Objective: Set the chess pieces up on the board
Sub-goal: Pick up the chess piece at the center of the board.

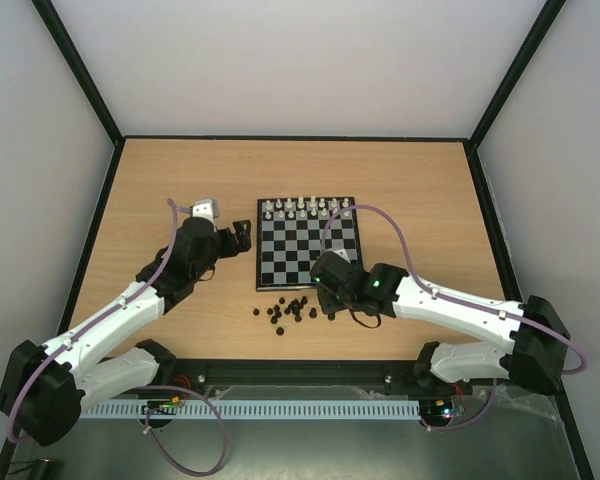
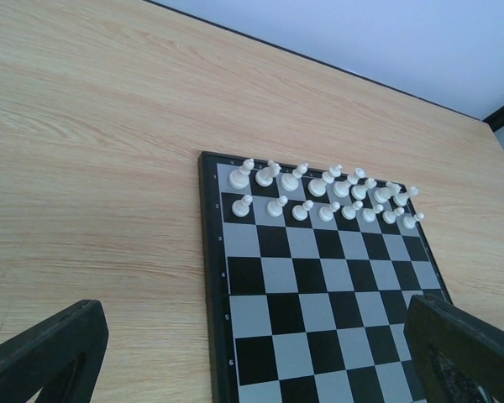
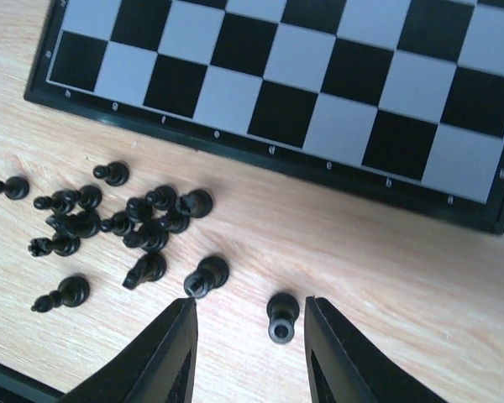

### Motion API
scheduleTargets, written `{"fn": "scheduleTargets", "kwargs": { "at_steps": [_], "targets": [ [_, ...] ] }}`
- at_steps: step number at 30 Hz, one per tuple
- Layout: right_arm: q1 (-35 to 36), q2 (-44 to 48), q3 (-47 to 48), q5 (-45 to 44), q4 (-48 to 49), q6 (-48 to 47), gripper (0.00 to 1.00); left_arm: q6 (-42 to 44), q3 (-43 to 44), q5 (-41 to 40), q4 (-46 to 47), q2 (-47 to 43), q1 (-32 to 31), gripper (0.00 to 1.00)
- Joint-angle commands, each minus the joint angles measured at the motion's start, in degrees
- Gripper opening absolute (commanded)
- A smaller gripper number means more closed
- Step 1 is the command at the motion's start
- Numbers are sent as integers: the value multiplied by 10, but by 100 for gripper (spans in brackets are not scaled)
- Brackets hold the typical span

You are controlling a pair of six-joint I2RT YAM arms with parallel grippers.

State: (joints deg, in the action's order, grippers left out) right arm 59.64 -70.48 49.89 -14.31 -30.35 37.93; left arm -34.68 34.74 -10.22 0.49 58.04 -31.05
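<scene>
On the table (image 1: pixel 430 200) in the top view, the board (image 1: pixel 308 243) is carrying white pieces (image 1: pixel 308 208) on its far rows, while the chess pieces (image 1: pixel 292 308) are lying heaped just off its near edge. In the left wrist view, the left gripper (image 2: pixel 256 311) is hovering wide open by the board's left edge. In the right wrist view, the right gripper (image 3: pixel 250 304) is standing with jaws apart, one finger on each side of a lone black piece (image 3: pixel 281 317)

One board (image 1: pixel 302 256), sixteen white pieces (image 1: pixel 308 208) in two far rows, and about sixteen black chess pieces (image 1: pixel 292 308) loose on the surface.
</scene>
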Motion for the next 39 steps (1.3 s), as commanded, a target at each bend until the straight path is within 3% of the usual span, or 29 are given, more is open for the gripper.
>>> {"fn": "scheduleTargets", "kwargs": {
  "at_steps": [1, 14, 28, 39],
  "targets": [
    [24, 25, -27, -40, -51, 74, 38, 9, -5, 25, 18, -5, 3, 100],
    [39, 36, -95, -38, -24, 121, 40, 11, -9, 18, 17, -10, 2, 100],
    [39, -41, -74, -36, 15, 103, 40, 12, -9, 14, 17, -10, -4, 100],
    [40, -41, -76, -37, 20, 103, 39, 11, -8, 14, 18, -8, -4, 100]
  ]
}}
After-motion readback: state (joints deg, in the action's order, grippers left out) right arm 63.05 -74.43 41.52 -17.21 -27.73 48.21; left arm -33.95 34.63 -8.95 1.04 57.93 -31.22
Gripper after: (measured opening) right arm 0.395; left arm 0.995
